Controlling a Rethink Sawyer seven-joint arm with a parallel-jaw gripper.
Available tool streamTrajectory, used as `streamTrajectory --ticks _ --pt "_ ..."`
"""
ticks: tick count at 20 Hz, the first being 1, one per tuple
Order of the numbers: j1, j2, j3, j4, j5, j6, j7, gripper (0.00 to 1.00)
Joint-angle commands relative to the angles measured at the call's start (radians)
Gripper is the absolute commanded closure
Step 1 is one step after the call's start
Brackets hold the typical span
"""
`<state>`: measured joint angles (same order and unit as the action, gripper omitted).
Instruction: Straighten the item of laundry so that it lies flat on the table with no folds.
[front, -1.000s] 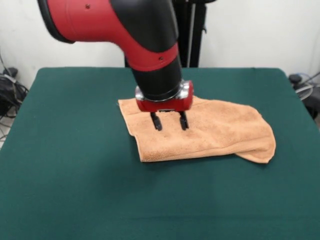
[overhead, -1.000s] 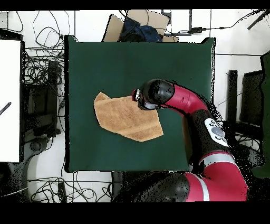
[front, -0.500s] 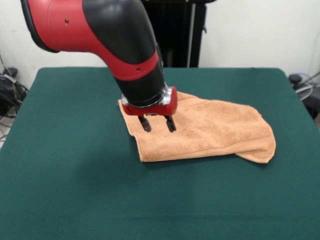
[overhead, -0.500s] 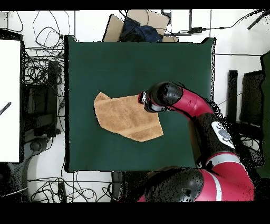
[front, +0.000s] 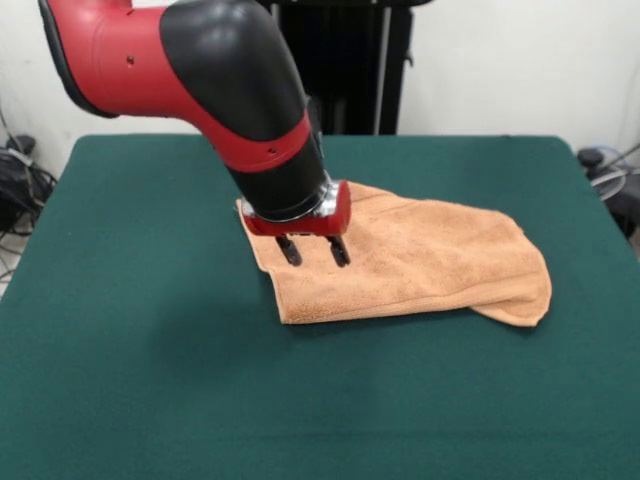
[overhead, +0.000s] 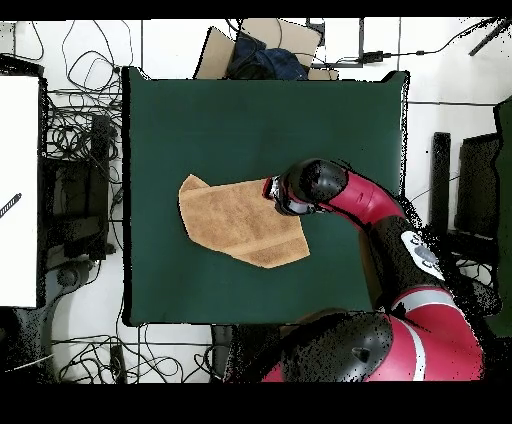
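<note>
1. The surface (front: 130, 330) is a large rectangle topped in dark green felt, far larger than the cloth lying on it.
2. Behind it in the front view stand a white wall and a black upright stand (front: 345, 60).
3. The overhead view shows a pale floor round the surface, strewn with tangled black cables (overhead: 75, 140), and a cardboard box (overhead: 262, 45) just past one edge.
4. The peach-orange towel (front: 440, 265) lies near the middle of the surface, touching it. It is not flat: one end curls under into a rounded fold, and a doubled edge shows along the near side.
5. In the overhead view the towel (overhead: 235, 220) reads as an uneven four-sided patch with one corner turned in.
6. The red and black arm (front: 240, 90) slopes down from the upper left of the front view, its wrist tilted.
7. The fingers (front: 312, 250) point downward over the towel's left end, parted almost fully and holding nothing. Whether their tips touch the cloth cannot be told.
</note>
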<state>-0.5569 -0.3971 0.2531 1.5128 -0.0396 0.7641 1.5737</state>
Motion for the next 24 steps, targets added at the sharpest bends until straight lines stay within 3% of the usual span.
streamTrajectory --ticks 1,10,24 --pt "0.01 0.024 0.09 -0.034 -0.019 0.024 -0.026 0.0" --pt "0.004 0.043 0.096 -0.006 -0.022 -0.046 -0.005 0.0" --pt "0.016 0.028 0.097 -0.008 -0.006 -0.039 0.03 0.0"
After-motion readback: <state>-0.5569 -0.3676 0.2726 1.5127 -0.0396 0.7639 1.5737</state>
